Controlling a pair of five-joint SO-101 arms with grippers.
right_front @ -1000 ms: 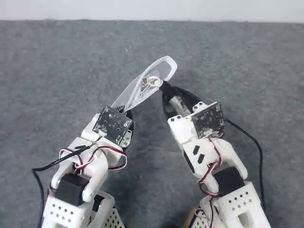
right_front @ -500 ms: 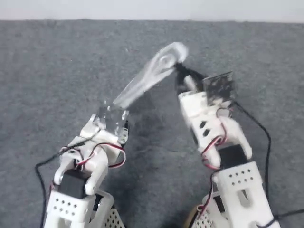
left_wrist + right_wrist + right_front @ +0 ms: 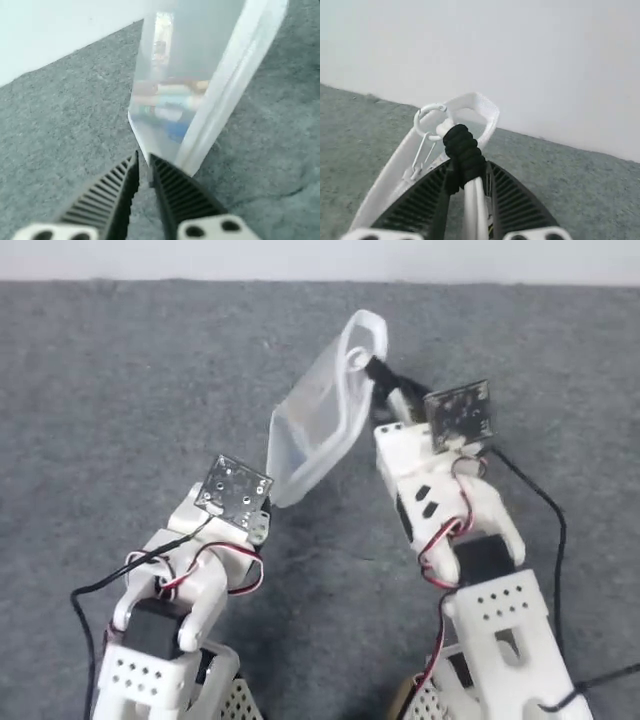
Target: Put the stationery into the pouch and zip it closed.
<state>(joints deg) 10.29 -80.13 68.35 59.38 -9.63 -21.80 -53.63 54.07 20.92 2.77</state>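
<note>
A translucent pouch (image 3: 315, 430) hangs in the air between the two arms, broad side toward the high camera. Coloured stationery (image 3: 170, 107) lies inside it near the lower end. My right gripper (image 3: 385, 380) is shut on the black cord zipper pull (image 3: 462, 150) at the pouch's upper end, beside a metal ring (image 3: 431, 122). My left gripper (image 3: 144, 162) sits at the pouch's lower corner (image 3: 142, 150), fingers nearly together but not pinching that corner. In the high view the left gripper (image 3: 270, 500) is mostly under its camera board.
Grey carpet (image 3: 120, 390) covers the table, with a white wall (image 3: 300, 258) along the far edge. Cables (image 3: 540, 530) trail from both arms near their bases.
The right gripper has moved farther from the arm bases with the zipper pull. The pouch was stretched taut, then swung from edge-on to broad side up. The left arm shifted slightly.
</note>
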